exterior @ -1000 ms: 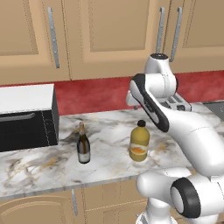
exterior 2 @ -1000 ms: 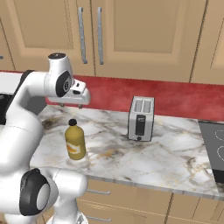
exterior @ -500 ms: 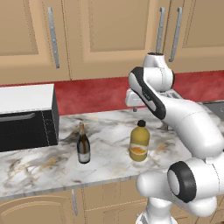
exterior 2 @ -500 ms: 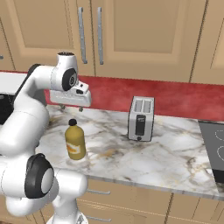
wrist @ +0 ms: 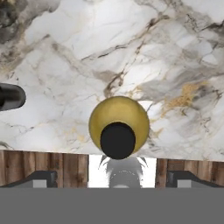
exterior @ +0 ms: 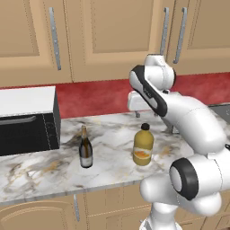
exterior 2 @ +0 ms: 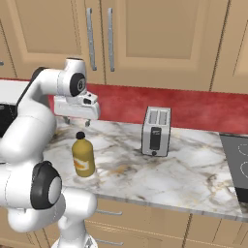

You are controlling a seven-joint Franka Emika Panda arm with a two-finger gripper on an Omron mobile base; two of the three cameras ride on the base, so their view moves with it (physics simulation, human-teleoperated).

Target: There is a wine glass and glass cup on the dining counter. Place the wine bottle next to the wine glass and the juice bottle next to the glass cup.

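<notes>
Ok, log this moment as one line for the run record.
claw: open, above squat yellow-orange juice bottle with black cap | held: nothing | slim dark wine bottle: upright on marble counter, apart from juice bottle

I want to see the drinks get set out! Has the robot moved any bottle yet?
Not yet. The wine bottle and juice bottle both stand on the marble counter. The open gripper hangs above the juice bottle's black cap, holding nothing. Grabbing and carrying both bottles is still left.
</notes>
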